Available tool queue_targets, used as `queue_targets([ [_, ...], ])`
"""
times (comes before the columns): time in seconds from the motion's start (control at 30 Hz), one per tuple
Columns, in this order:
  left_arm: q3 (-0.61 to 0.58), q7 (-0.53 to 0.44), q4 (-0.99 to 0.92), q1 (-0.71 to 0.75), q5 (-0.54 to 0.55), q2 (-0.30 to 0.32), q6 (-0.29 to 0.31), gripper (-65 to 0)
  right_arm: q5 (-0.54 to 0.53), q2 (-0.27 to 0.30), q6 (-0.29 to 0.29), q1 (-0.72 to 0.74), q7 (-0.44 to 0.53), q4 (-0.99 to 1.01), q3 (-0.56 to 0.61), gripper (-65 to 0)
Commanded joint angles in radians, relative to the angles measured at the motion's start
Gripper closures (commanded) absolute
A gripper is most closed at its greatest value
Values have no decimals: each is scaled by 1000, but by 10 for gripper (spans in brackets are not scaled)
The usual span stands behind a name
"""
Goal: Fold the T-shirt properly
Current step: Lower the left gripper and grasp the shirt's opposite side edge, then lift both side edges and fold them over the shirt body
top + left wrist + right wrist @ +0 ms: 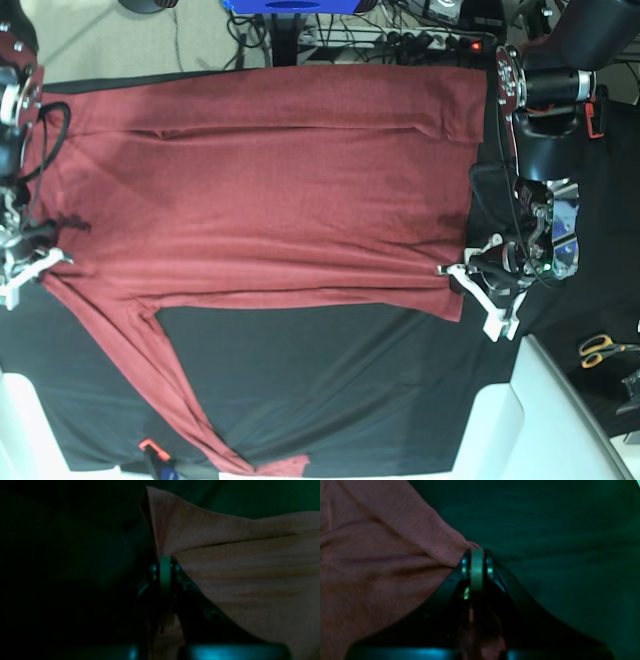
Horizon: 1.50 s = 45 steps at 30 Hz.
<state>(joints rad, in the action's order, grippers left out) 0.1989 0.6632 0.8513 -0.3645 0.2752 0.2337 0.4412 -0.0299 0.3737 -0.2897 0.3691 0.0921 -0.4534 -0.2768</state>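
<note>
Left claw (165, 566) fills the left wrist view, pinched tight on a raised corner of the T-shirt (237, 567), cloth peaking above it

Right wrist view: right claw (477, 563) pinches another shirt edge over the black counter (557, 555)

Base view: shirt spread across the counter's far half, one sleeve trailing to the near edge; lift both corners level and together, likely carrying hem over evenly

Robotics lab: black-draped table (330, 380), tangled cables and power strip (425, 40), scissors (603, 349) at edge.
</note>
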Motion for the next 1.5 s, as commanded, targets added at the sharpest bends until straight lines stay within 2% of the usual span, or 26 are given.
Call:
queue_targets([
  [0.0,1,-3,23,-17,51,19,0,0,-11,31,10,6,27,-38,-2,-2],
  [0.13,-9,11,46,5,244,79,0,0,-11,32,10,-37,27,-114,-2,-2],
  [0.23,-11,11,70,26,296,105,0,0,-11,32,8,-40,27,-123,-2,-2],
  [0.47,-2,11,174,115,301,105,0,0,-11,34,8,-40,27,-123,-2,-2],
  [0.63,0,85,262,152,301,102,0,0,-11,34,7,-63,27,-149,-2,-2],
  [0.8,0,91,366,207,301,100,-2,0,-11,28,7,-123,24,-222,-2,-2],
  [0.97,0,91,394,256,301,85,-2,0,-11,28,7,-147,-28,-232,-3,-2],
  [1.2,0,91,394,287,301,82,-2,0,-12,26,7,-160,-35,-230,-3,-11],
  [1.23,0,91,394,287,301,80,-2,0,-12,26,7,-160,-39,-230,-3,-24],
  [1.37,-8,91,394,289,301,79,-2,0,-12,25,7,-152,-147,-244,-3,-203],
  [1.47,-8,91,394,289,301,79,-2,0,-12,25,7,-175,-171,-328,-3,-291],
])
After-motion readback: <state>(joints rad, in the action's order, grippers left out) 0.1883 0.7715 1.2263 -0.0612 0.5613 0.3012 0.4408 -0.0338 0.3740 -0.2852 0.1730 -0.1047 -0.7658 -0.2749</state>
